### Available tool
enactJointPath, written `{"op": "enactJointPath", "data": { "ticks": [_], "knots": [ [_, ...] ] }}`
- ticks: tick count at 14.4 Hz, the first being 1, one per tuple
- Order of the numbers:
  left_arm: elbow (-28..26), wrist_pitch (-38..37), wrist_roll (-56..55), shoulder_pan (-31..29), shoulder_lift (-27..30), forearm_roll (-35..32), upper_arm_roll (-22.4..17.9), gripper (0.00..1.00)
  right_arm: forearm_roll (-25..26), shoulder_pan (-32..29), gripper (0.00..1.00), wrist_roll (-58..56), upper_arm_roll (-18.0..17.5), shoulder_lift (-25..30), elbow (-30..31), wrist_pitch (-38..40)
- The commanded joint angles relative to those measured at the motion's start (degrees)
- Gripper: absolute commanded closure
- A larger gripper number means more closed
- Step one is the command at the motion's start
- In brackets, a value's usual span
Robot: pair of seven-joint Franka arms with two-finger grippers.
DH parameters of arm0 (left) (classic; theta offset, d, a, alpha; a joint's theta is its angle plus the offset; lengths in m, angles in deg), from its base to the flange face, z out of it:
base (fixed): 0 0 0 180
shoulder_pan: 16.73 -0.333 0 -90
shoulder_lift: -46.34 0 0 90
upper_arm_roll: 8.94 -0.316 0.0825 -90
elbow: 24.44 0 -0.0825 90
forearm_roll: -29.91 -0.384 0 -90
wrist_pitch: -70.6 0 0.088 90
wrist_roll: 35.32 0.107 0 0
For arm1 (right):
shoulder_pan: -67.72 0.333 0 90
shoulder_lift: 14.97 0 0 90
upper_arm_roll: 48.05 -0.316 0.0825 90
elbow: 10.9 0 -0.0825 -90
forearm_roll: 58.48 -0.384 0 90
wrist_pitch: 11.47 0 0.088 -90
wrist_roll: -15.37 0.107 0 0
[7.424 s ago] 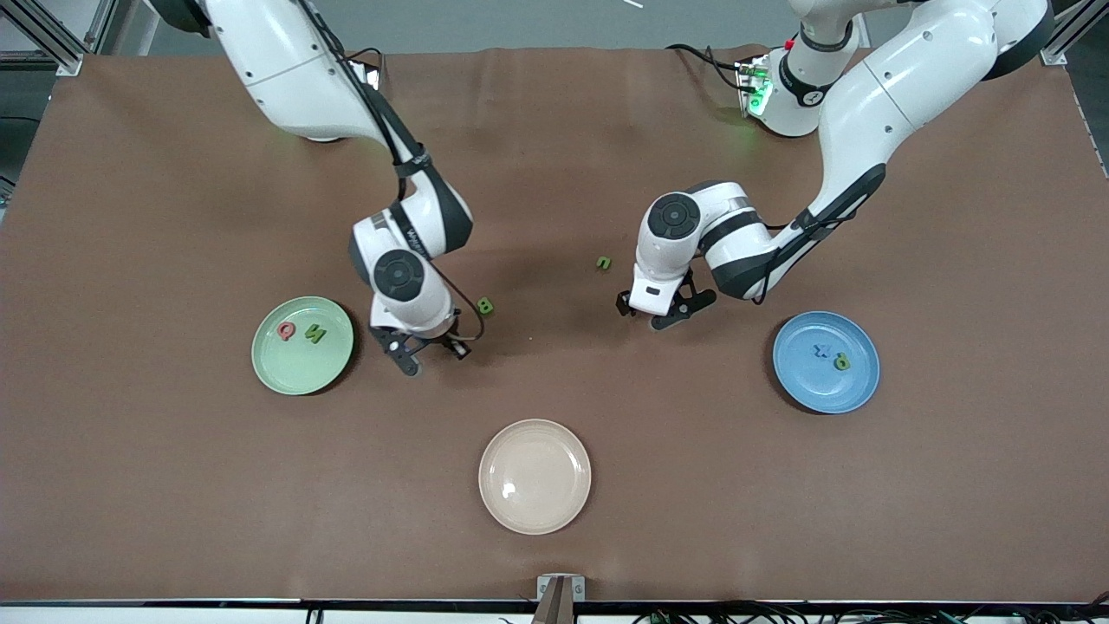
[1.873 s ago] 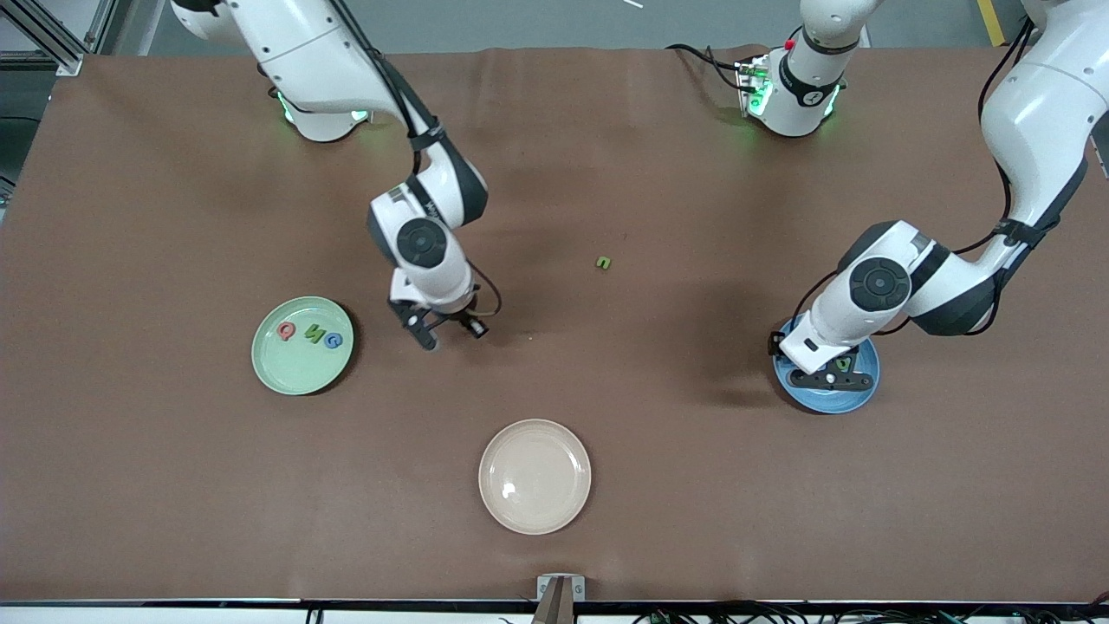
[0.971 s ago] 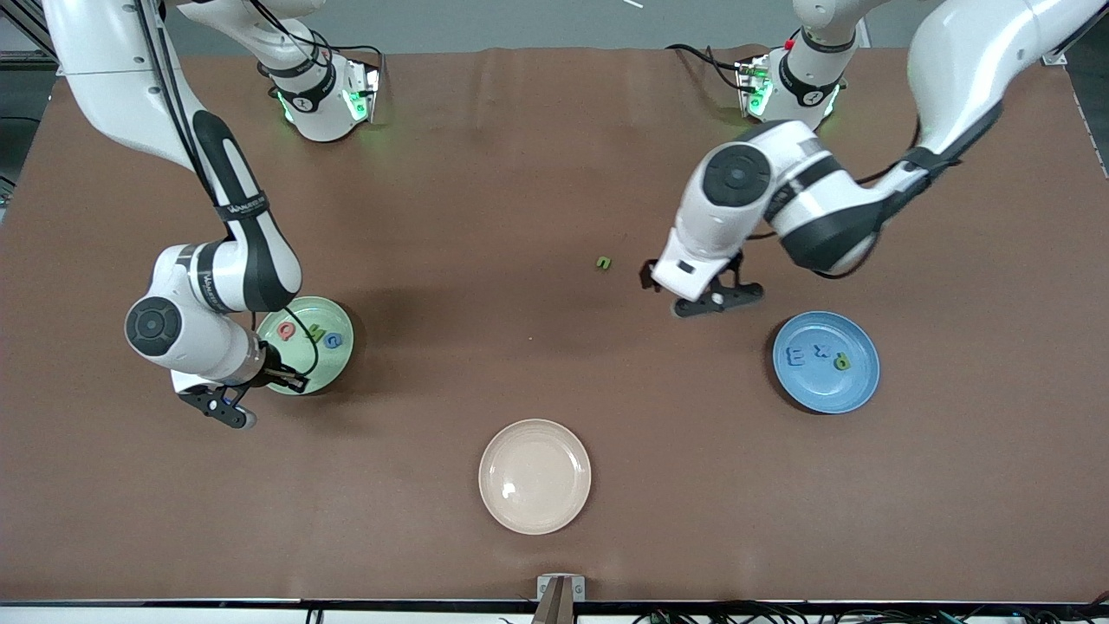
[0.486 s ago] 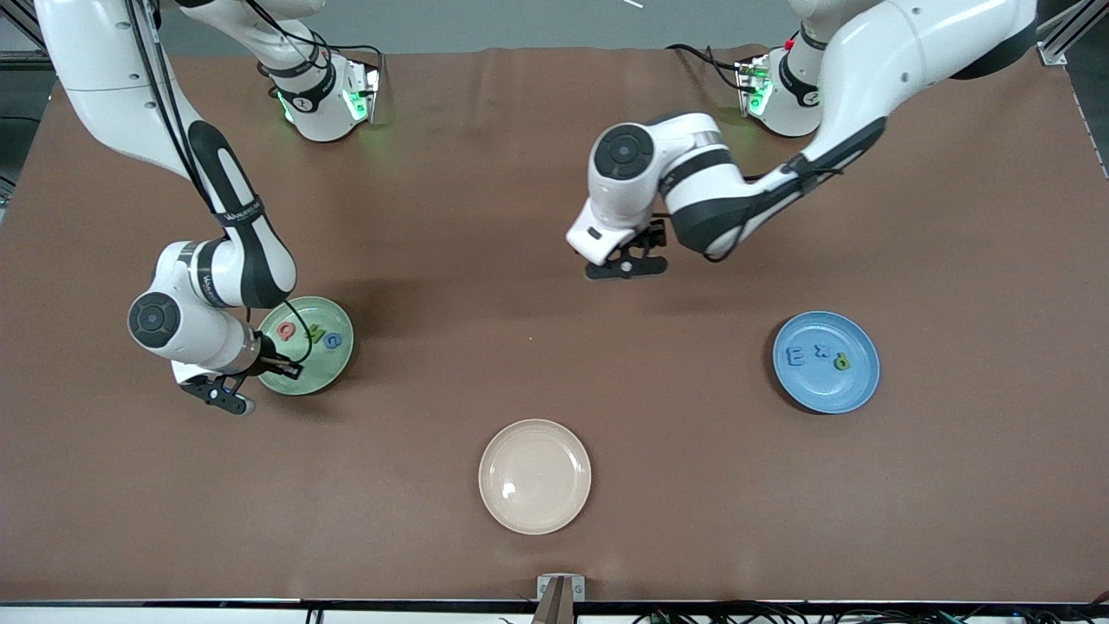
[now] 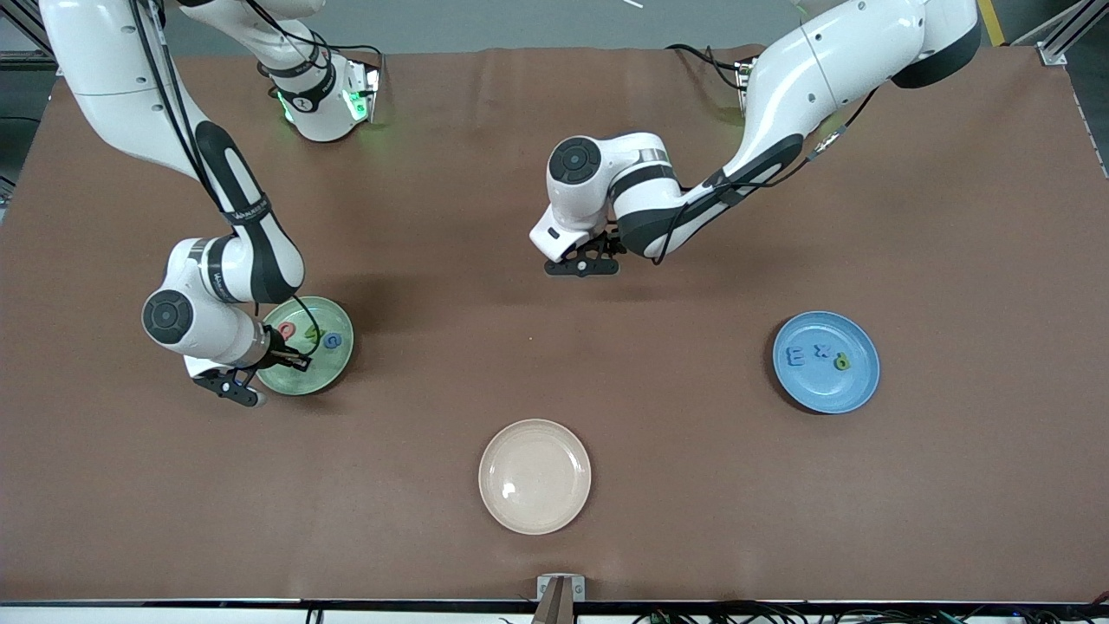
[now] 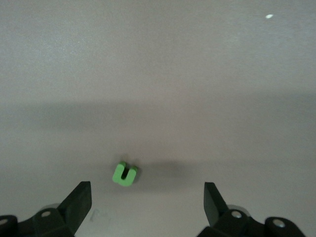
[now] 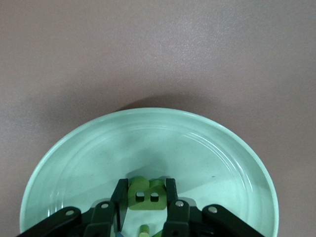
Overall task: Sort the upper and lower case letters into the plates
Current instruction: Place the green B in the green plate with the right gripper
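Note:
The mint green plate (image 5: 322, 377) lies toward the right arm's end and holds a red letter (image 5: 287, 330) and a blue letter (image 5: 333, 341). My right gripper (image 5: 260, 374) is over its rim, shut on an olive green letter B (image 7: 144, 196) just above the plate (image 7: 98, 163). The blue plate (image 5: 827, 390) lies toward the left arm's end with a blue E (image 5: 793, 355), a small blue x and a green letter. My left gripper (image 5: 582, 263) is open low over mid-table. A small bright green letter u (image 6: 124, 174) lies between its fingers (image 6: 79, 200); the front view hides it.
A cream-beige plate (image 5: 535, 476) with nothing in it lies mid-table, nearest the front camera. The brown table cover (image 5: 658, 416) spreads between the three plates.
My left gripper has swung from nearer the blue plate to over the small green letter. My right gripper, carrying the letter B, has edged over the mint plate.

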State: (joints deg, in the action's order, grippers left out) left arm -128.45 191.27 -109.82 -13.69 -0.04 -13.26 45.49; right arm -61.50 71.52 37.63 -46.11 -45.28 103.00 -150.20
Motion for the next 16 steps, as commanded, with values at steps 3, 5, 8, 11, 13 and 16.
{"op": "enactJointPath", "data": {
  "ticks": [3,5,8,11,13,16],
  "knots": [
    [-3.39,4.13,0.15,0.12,-0.29,-5.95,-2.21,0.00,-0.32,-0.99,0.00,-0.54,-0.88,1.57,0.10,0.12],
    [-4.01,4.84,0.24,0.12,-0.37,-7.18,-2.92,0.00,0.20,-0.64,0.00,-1.33,-0.88,1.83,-2.45,1.60],
    [-4.98,6.15,0.24,0.21,-0.90,-7.63,-3.62,0.00,0.38,-0.98,0.00,-11.41,-0.88,2.71,-9.38,11.33],
    [-6.47,6.95,0.24,0.12,-0.90,-7.98,-4.33,0.01,0.65,-1.60,0.00,-18.37,-0.44,3.15,-16.15,21.36],
    [-7.26,7.12,0.24,-0.14,-0.99,-7.98,-4.77,0.01,1.69,-3.18,0.00,-20.75,-0.44,4.20,-18.97,26.38],
    [-7.88,8.18,-0.20,-0.49,-0.90,-7.98,-4.94,0.01,2.84,-4.85,0.00,-23.22,-0.44,7.62,-20.65,33.94]
  ]
}}
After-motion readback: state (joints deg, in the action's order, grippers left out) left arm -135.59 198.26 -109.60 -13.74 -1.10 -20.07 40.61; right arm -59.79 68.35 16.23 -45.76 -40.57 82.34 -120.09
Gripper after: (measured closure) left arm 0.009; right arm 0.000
